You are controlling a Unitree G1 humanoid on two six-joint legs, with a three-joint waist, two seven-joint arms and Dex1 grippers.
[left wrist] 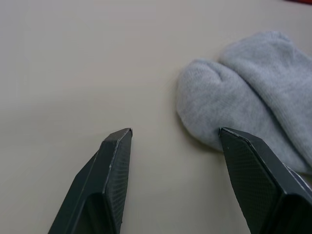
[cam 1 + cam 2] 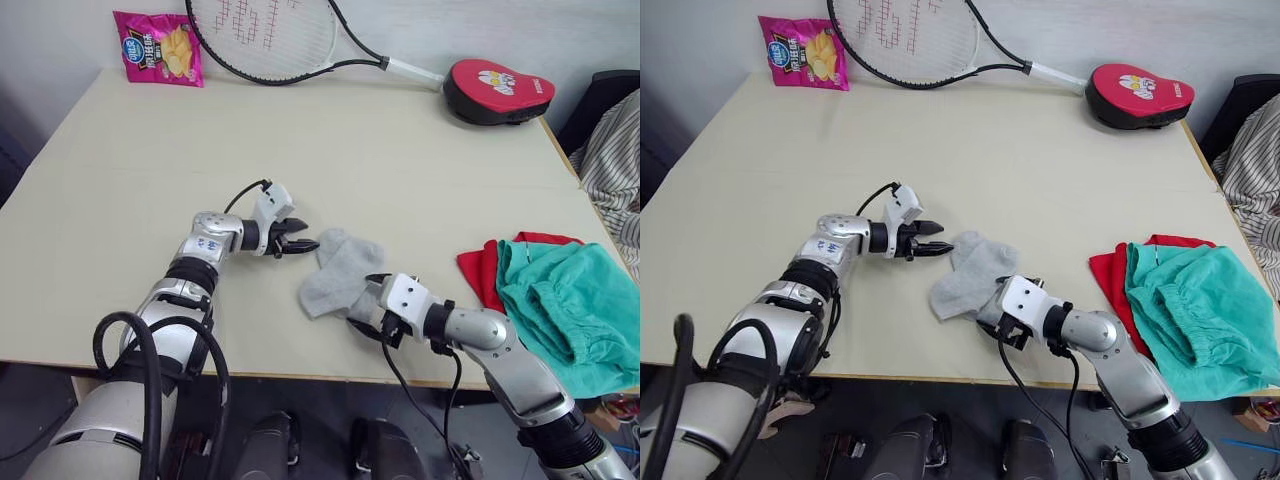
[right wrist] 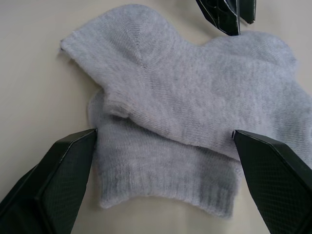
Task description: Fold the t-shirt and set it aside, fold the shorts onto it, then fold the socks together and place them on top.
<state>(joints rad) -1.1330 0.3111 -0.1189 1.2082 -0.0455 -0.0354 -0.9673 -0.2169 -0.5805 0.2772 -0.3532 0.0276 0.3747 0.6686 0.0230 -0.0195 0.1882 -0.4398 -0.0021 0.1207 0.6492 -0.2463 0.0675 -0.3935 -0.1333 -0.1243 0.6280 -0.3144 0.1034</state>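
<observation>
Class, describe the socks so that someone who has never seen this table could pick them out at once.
On the beige table, look near the front edge, between the left gripper and the right gripper. The socks lie there overlapping: small and light grey, unlike the red t-shirt and teal shorts further right.

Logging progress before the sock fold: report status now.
Left gripper and right gripper open, flanking the socks, one overlapping the other. Shorts on t-shirt, set aside. Nothing obstructing.
</observation>
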